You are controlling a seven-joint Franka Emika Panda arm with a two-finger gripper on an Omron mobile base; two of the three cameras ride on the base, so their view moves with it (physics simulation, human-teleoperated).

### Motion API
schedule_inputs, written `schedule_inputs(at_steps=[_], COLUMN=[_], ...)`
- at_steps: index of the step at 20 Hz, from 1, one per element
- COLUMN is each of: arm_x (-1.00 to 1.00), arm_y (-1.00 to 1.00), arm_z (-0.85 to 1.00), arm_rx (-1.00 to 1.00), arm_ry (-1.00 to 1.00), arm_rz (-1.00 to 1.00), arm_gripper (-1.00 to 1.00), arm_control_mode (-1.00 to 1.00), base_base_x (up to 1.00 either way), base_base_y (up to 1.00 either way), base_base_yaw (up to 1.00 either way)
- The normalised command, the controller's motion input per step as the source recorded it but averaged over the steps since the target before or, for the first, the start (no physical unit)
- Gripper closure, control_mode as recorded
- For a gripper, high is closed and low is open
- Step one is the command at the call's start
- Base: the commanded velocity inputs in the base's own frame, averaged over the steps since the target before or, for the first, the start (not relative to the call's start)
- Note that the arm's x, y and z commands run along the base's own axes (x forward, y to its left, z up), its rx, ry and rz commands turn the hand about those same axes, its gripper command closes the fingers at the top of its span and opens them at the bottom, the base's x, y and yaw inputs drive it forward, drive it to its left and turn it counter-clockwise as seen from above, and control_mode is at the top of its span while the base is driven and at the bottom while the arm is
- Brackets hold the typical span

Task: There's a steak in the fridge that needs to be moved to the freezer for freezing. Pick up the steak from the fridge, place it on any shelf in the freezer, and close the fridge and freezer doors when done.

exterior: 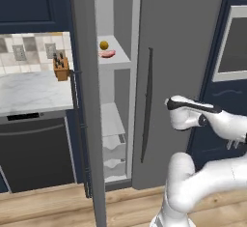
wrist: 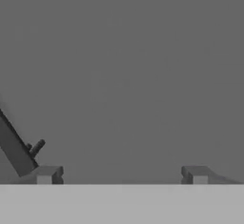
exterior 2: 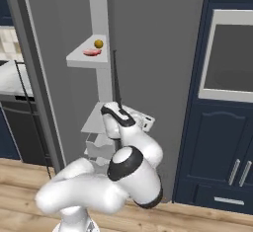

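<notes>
Gripper [wrist: 121, 175] jaws are spread wide, nothing held, facing the grey fridge door [wrist: 124, 75]. Steak [exterior: 107, 53] is seen on a freezer shelf [exterior: 118, 61] beside a yellow fruit [exterior: 103, 45]. Judged light, soft, slippery; best pinched across its flat faces.

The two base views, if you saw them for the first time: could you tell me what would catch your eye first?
The open freezer stands out: a narrow white column between grey panels, with the pink steak lying on its upper shelf beside a small yellow fruit. In front of it the white arm bends up before the closed fridge door; in the hand view the open gripper faces plain grey.
</notes>
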Motion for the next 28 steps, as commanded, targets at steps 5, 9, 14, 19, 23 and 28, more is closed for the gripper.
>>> schedule_inputs(at_steps=[5, 9, 14, 19, 23, 28], arm_x=[-0.72, -0.95, -0.58, -0.20, -0.31, -0.37], arm_y=[-0.32, -0.32, -0.60, -0.57, -0.41, -0.34], arm_z=[1.00, 1.00, 1.00, 1.00, 1.00, 0.76], arm_rx=[0.00, 0.00, 0.12, 0.16, 0.03, -0.30], arm_ry=[0.58, 0.31, 0.05, 0.00, -0.05, -0.22], arm_rz=[-0.03, 0.00, 0.00, 0.00, -0.01, -0.21], arm_gripper=[-1.00, -1.00, -1.00, -1.00, -1.00, -1.00], arm_control_mode=[-1.00, -1.00, -1.00, -1.00, -1.00, -1.00], base_base_x=[0.00, 0.00, 0.00, 0.00, 0.00, 0.00], base_base_y=[0.00, 0.00, 0.00, 0.00, 0.00, 0.00], base_base_yaw=[0.00, 0.00, 0.00, 0.00, 0.00, 0.00])
